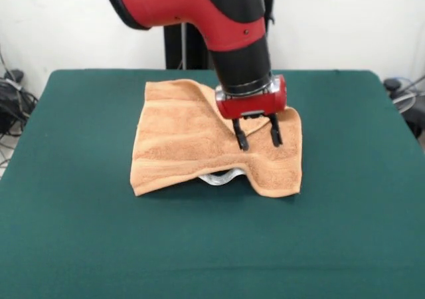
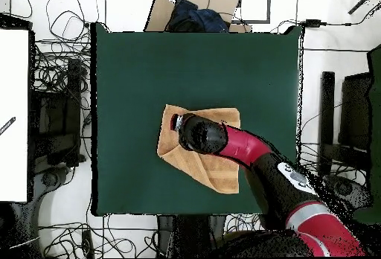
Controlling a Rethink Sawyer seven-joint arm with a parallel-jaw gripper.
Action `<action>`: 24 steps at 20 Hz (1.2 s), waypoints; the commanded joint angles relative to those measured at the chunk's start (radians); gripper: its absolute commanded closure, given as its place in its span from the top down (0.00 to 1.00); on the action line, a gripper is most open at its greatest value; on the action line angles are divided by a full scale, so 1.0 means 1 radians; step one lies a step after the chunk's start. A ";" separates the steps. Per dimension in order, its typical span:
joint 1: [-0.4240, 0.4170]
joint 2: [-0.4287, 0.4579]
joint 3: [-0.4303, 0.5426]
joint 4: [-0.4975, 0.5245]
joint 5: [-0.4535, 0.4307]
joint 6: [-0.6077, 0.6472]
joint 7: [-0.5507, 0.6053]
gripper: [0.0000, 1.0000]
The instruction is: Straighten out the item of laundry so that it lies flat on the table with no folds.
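Hovering over the right part of the towel (image 1: 199, 139), the gripper (image 1: 257, 138) has its fingers (image 1: 242, 139) spread apart, holding nothing, tips several centimetres above the cloth. The towel sits mid-surface (image 1: 80, 232), rumpled, its near edge lifted in a hump just left of and nearer than the fingers; that fold looks like the thing to pull out.

No text, label, brand, number or sign can be read in either view. The arm's red and black casing above the gripper (image 1: 257, 141) bears no legible marking, and the towel (image 1: 179, 139) beneath and around the gripper shows only plain woven bands.
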 commanded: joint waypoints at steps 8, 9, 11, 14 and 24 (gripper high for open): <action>0.107 -0.096 -0.012 -0.057 0.054 0.082 0.161 1.00; 0.115 -0.093 -0.034 -0.043 0.053 0.061 0.178 1.00; 0.142 -0.107 -0.092 -0.017 0.041 0.069 0.191 1.00; 0.136 -0.124 -0.093 0.029 0.032 0.060 0.180 1.00; 0.124 -0.084 -0.093 0.024 -0.012 0.000 0.134 1.00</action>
